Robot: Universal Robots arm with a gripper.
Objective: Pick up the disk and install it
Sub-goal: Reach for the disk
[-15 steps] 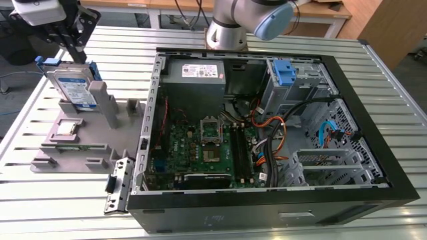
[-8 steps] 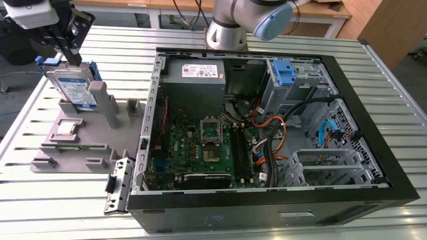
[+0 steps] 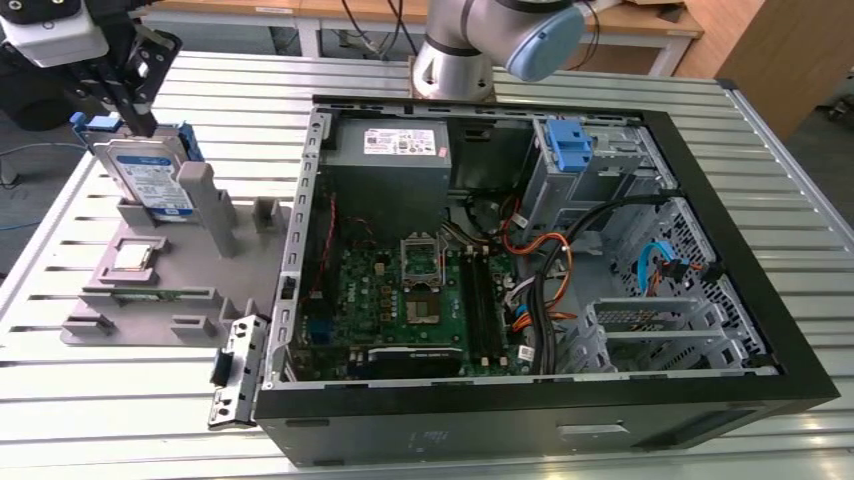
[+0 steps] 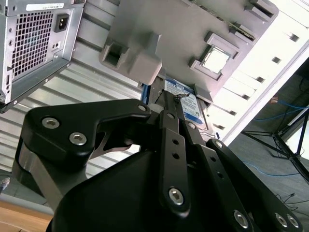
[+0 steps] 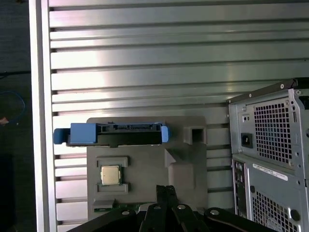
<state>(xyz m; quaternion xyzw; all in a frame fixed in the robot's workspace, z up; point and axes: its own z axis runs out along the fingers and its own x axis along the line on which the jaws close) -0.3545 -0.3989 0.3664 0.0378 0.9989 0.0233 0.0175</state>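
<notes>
The disk (image 3: 144,180) is a silver drive with a white-and-blue label and blue side rails. It stands on edge in a slot of the grey fixture (image 3: 160,300) at the exterior view's left. The first wrist view looks onto its upper edge (image 5: 113,134), and its label (image 4: 191,108) shows past the fingers in the second wrist view. My gripper (image 3: 138,120) hangs just over the disk's upper edge. Its black fingers (image 5: 166,189) lie together with nothing between them. In the second wrist view the gripper's tips (image 4: 179,96) sit close in front of the label.
The fixture also carries a processor chip (image 5: 110,175) and a memory stick (image 3: 154,293). The open computer case (image 3: 747,330) lies to the exterior view's right, with a blue bracket (image 3: 567,145) in its drive bay, a grey power supply (image 3: 387,145) and loose cables. Everything rests on a ribbed metal table (image 3: 120,400).
</notes>
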